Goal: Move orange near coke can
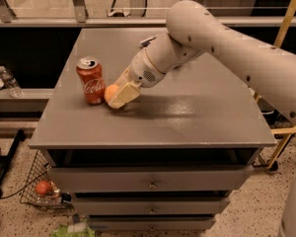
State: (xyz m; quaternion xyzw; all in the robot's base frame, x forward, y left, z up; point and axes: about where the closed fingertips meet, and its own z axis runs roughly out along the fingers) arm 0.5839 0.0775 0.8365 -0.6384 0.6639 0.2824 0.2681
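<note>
Opening next to the orange (109, 91), my end effector (114, 97) is low at the counter (187, 117), just beside the coke can (91, 80). I am judging it light, firm-skinned and ready to roll.

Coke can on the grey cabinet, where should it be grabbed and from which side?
Probably grip the coke can at mid-body, across its round wall. It stands upright, so its straight sides suit parallel fingers. Come in from the side facing away from the orange, because the gripper, opening next to the orange, crowds the can's other side.
</note>
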